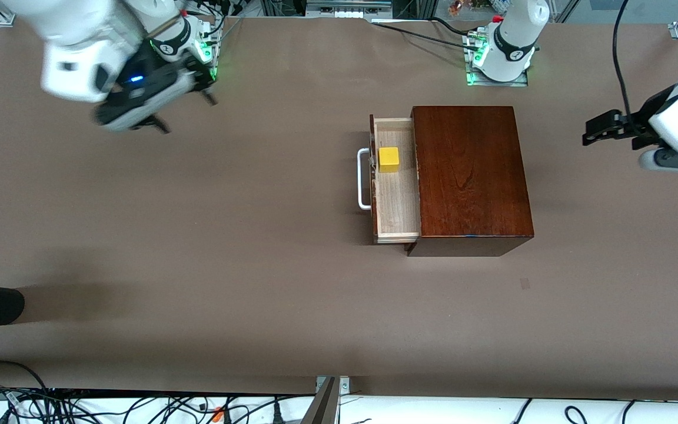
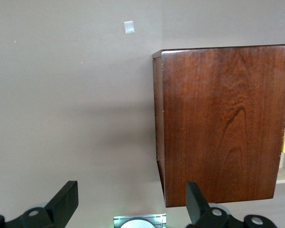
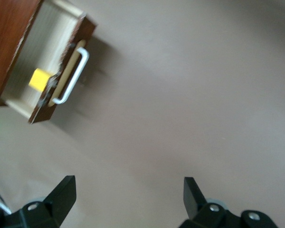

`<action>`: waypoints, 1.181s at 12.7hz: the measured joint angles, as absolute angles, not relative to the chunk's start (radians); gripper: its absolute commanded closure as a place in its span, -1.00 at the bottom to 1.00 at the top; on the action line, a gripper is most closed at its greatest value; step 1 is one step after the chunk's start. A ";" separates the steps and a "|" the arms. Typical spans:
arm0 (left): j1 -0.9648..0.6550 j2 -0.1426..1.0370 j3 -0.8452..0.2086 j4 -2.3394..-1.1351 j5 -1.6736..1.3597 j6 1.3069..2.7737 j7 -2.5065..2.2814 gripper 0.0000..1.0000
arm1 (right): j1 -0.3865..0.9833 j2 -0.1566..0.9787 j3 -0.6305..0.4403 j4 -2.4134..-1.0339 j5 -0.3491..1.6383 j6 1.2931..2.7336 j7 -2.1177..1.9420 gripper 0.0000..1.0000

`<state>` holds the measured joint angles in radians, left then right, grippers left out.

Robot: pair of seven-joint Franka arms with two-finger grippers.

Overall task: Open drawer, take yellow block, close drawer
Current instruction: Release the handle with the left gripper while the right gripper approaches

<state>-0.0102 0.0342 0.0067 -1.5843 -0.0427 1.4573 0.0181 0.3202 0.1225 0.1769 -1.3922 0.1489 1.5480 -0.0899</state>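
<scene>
The right tool (image 1: 186, 112) hangs in the air over the bare counter (image 1: 198, 235) at the right arm's end, close to that arm's base. Its fingers (image 3: 61, 197) are spread wide apart with nothing between them. In the right wrist view only brown surface lies under them.

A wide, clear stretch of counter runs from that tool to the drawer (image 1: 396, 194). The drawer stands pulled partway out of the wooden box (image 1: 471, 176), toward the right arm's end. Its white handle (image 1: 364, 179) sticks out past the dark front edge, with open counter in front of it. The pale drawer floor is exposed from the front board to the lip of the box top.

The yellow block (image 1: 389, 159) sits in the drawer, in the part farther from the front camera and just inside the front board. It is clear of the end wall there. The rest of the drawer floor nearer the camera is bare.

The left tool (image 1: 601, 131) hovers over the counter at the left arm's end, apart from the back edge of the box with a strip of open counter between. Its fingers (image 2: 64, 202) are wide apart and hold nothing.
</scene>
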 measured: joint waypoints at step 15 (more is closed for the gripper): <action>0.016 -0.042 -0.063 -1.638 -0.007 1.524 0.014 -1.00 | 0.850 0.570 0.202 -1.312 -0.212 1.961 -0.291 -1.00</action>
